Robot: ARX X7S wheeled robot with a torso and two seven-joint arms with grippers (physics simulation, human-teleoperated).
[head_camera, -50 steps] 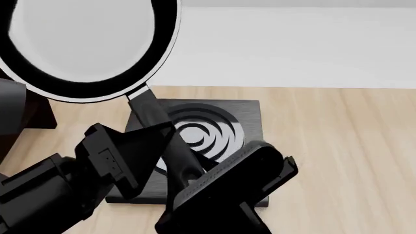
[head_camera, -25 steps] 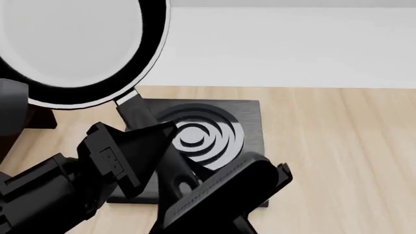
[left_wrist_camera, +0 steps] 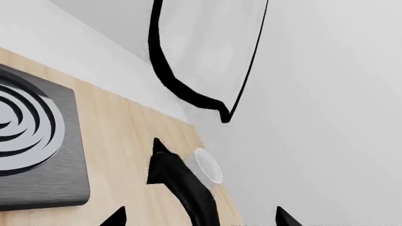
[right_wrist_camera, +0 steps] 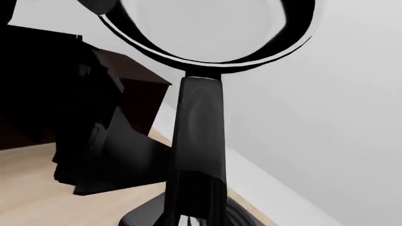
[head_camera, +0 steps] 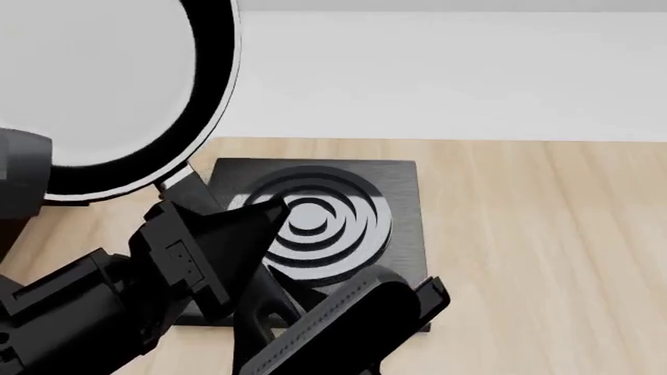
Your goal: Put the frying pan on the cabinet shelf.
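Observation:
The frying pan [head_camera: 94,86] hangs in the air at the upper left of the head view, its pale inside facing the camera. Its long black handle [right_wrist_camera: 201,136] runs down into my right gripper [head_camera: 344,328], which is shut on the handle's end. My left gripper [left_wrist_camera: 199,219] is open, its fingertips wide apart on either side of the handle without touching it. In the right wrist view the dark brown cabinet [right_wrist_camera: 141,96] stands beyond the pan, partly hidden by my left gripper. No shelf surface shows.
A square black burner plate [head_camera: 312,215] with concentric rings lies on the wooden table [head_camera: 542,234] under both arms. A small white round cup [left_wrist_camera: 207,165] stands near the table's far edge. A pale wall rises behind the table.
The pan has moved left and slightly down in the head view, carried by my right gripper. More of the burner plate is uncovered. My left gripper has barely shifted.

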